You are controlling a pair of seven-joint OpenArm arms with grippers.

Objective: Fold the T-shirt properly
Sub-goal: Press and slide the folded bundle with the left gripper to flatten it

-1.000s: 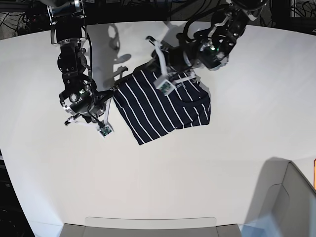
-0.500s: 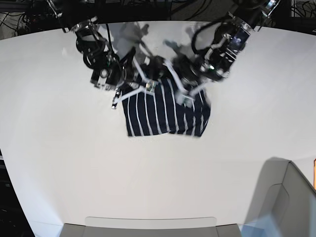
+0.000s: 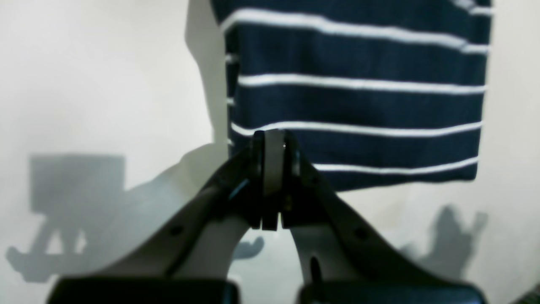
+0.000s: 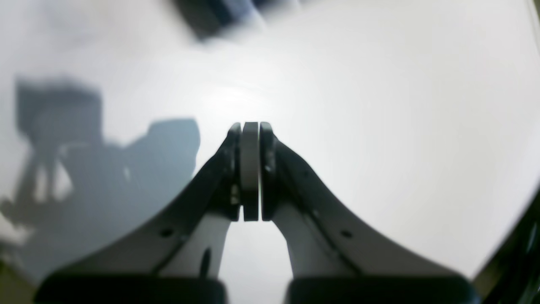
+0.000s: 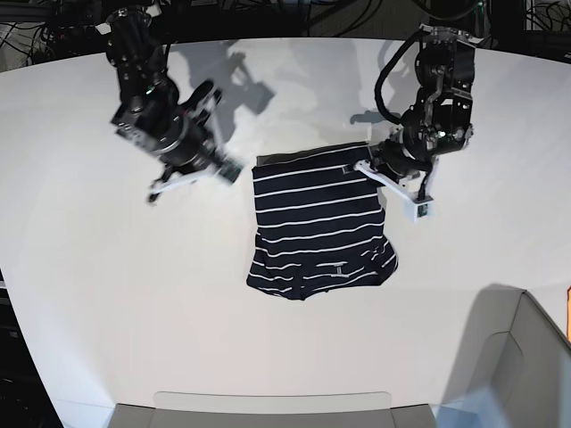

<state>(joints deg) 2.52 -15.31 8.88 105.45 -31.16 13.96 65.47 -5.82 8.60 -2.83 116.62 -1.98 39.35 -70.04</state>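
Observation:
The T-shirt [image 5: 319, 223], dark navy with thin white stripes, lies folded into a rough rectangle in the middle of the white table [image 5: 134, 294]. My left gripper [image 5: 373, 168] is shut at the shirt's far right corner. In the left wrist view its pressed-together tips [image 3: 274, 141] overlap the corner of the T-shirt [image 3: 358, 101]; no cloth shows between them, and I cannot tell whether they touch it. My right gripper [image 5: 223, 174] is off to the left of the shirt. In the right wrist view it [image 4: 250, 126] is shut and empty over bare table.
A grey bin [image 5: 513, 357] stands at the near right corner. A flat grey tray edge [image 5: 272, 403] lies along the front. Dark cables [image 5: 294, 13] run behind the table's far edge. Arm shadows fall on the far part of the table.
The shirt has swung round and now lies squarer with its stripes running across. The right arm has pulled away to the left of it. The left arm has moved to its far right corner.

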